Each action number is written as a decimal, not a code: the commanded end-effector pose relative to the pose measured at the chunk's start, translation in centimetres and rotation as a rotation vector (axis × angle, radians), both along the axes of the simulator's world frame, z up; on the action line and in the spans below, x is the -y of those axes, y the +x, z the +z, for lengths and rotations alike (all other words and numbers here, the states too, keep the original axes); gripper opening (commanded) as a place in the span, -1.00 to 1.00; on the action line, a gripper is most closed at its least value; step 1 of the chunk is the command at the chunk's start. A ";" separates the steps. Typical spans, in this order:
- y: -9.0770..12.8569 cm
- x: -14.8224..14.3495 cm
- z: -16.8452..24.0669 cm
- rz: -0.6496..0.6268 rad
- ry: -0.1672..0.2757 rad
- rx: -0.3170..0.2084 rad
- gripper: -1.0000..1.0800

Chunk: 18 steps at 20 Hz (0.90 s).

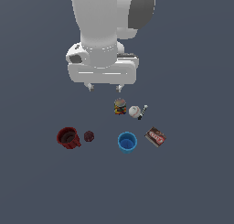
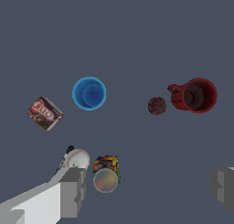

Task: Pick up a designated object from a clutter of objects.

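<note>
Down low in the exterior view, nearest the camera, the red mug sits at middle left with the dark reddish ball just beside it on the exterior view's right. Across a gap, the blue cup stands open-mouthed, and the brown box lies tilted near it, further to the exterior view's right. Next row back, just above frame centre: the candy jar, pale lid up, colours showing through. Right beside it is the white ball, with the marker against the ball's far side. Beyond them hangs the gripper, fingers spread wide, nothing between them, clear of every item. Its two fingertips point down above the jar's row, and the white arm fills the upper frame.
</note>
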<state>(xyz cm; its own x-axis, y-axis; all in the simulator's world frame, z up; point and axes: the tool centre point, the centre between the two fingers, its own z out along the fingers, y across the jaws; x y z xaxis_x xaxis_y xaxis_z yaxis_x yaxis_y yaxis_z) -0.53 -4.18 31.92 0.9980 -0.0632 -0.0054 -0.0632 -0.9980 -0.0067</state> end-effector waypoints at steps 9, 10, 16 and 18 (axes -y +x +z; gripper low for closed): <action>-1.5 -1.3 -4.8 0.031 -0.002 0.000 0.92; -1.8 -1.5 -5.5 0.036 -0.003 0.001 0.92; -4.3 -2.9 -10.4 0.070 -0.005 0.002 0.92; -5.4 -3.4 -12.0 0.083 -0.005 0.002 0.92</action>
